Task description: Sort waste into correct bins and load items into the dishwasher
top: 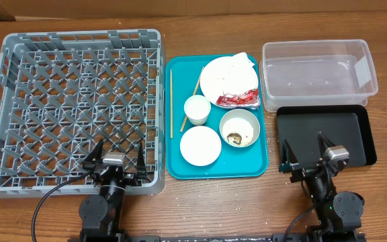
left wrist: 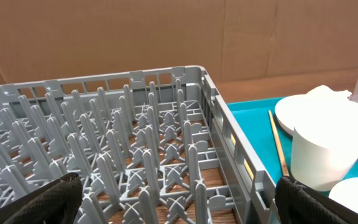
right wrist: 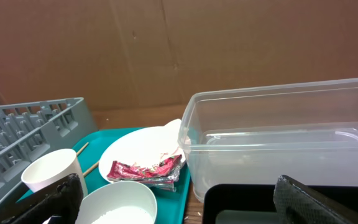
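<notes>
Ok, step: sorting looked unstarted; no waste binned, nothing loaded.
left gripper (top: 119, 149): jaws spread wide, empty, above the rack's near edge.
right gripper (top: 304, 149): jaws spread wide, empty, above the black tray's near-left corner.
rack (top: 19, 47): left of table, grid floor bare.
teal tray (top: 177, 161): sat between rack and bins, carried all the items.
plate (top: 213, 81): far-right part of teal tray.
napkin (top: 242, 64): crumpled on the plate's far edge.
wrapper (top: 237, 100): lay on the plate's near edge.
cup (top: 197, 109): upright, just beside the plate, toward the rack.
bowl (top: 239, 126): just near-side of the wrapper, brown lump (top: 234, 139) inside.
small plate (top: 200, 145): near end of teal tray, looked clean.
chopsticks (top: 171, 101): one along the tray's left side, one slanted toward the plate.
rice: too small to confirm.
tub (top: 267, 81): far right, nothing in it.
black tray (top: 355, 134): just near-side of tub, nothing on it.
next move, probably: right arm reaches left to the wrapper or napkin, pinches low, lifts clear of the plate, drops it in a bin.
risk: the flat wrapper could slip from the jaws or drag the plate.
</notes>
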You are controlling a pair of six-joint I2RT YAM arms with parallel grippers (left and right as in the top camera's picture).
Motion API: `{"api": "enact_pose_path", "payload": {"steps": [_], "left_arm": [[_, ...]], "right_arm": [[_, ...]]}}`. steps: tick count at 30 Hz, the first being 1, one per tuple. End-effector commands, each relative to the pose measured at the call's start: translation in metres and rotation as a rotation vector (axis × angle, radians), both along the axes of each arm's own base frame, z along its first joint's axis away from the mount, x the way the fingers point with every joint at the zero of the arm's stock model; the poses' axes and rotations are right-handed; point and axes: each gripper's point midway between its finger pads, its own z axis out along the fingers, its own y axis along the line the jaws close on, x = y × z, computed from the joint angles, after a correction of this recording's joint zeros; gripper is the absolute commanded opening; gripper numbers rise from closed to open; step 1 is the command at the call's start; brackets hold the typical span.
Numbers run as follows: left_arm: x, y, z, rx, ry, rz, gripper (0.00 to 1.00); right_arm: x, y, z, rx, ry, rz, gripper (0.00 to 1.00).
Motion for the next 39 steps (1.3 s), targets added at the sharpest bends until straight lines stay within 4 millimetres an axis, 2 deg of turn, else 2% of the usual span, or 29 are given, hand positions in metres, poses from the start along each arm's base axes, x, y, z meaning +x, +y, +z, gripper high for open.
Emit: {"api": "enact_pose_path", "payload": {"steps": [1,10,14,20,26,29,32,39], "left_arm": [[0.0,0.001,0.0,0.012,-0.007,0.001,1.0],[0.0,0.001,0.0,0.012,-0.007,0.001,1.0],[0.0,0.001,0.0,0.012,-0.007,0.001,1.0],[0.0,0.001,0.0,0.012,-0.007,0.001,1.0],[0.0,0.001,0.0,0.012,-0.007,0.001,1.0],[0.0,0.001,0.0,0.012,-0.007,0.001,1.0],[0.0,0.001,0.0,0.012,-0.007,0.001,1.0],[0.0,0.001,0.0,0.012,-0.007,0.001,1.0]], "right_arm": [[0.001,-0.003,-0.002,0.0,-0.002,-0.018,1.0],[0.0,0.001,0.005,0.002,-0.03,0.007,1.0],[-0.004,0.006,0.018,0.003,-0.054,0.04,1.0],[-0.014,0.007,0.072,0.009,-0.153,0.049,1.0],[-0.017,0.009,0.115,0.004,-0.15,0.064,1.0],[-0.009,0.013,0.145,0.002,-0.134,0.084,1.0],[0.007,0.027,0.178,0.0,-0.107,0.157,1.0],[0.062,0.057,0.223,0.01,0.091,0.32,1.0]]}}
